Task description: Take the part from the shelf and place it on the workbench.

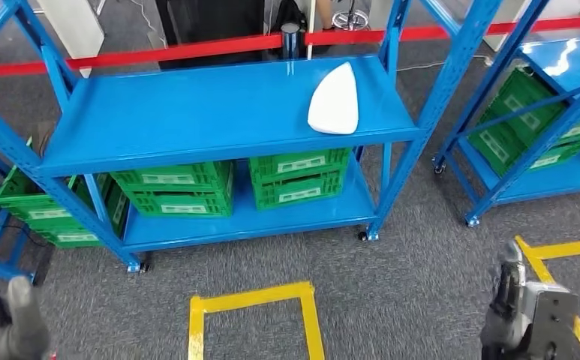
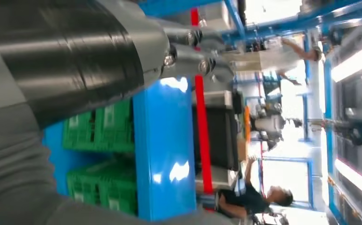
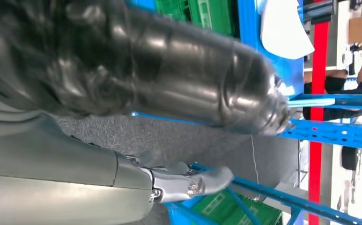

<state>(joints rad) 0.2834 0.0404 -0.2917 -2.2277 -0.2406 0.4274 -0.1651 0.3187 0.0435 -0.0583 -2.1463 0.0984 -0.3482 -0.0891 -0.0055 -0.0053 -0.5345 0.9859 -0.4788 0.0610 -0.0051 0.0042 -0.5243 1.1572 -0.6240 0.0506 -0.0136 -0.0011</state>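
Note:
The white, rounded-triangle part [image 1: 334,101] lies on the right side of the top board of the blue shelf [image 1: 196,120]; its edge also shows in the right wrist view [image 3: 282,28]. My left hand [image 1: 1,319] is held up at the lower left, far from the shelf, holding nothing, with its fingers [image 2: 193,51] stretched out. My right hand [image 1: 515,307] is held up at the lower right, well short of the part and higher than it, with nothing in it and its fingers [image 3: 188,183] extended.
Green crates [image 1: 234,184] fill the shelf's lower board. A second blue shelf [image 1: 542,112] with green crates stands to the right. Yellow tape [image 1: 253,311] marks the grey carpet in front. A red barrier band [image 1: 196,51] runs behind the shelf, with people [image 2: 254,199] beyond.

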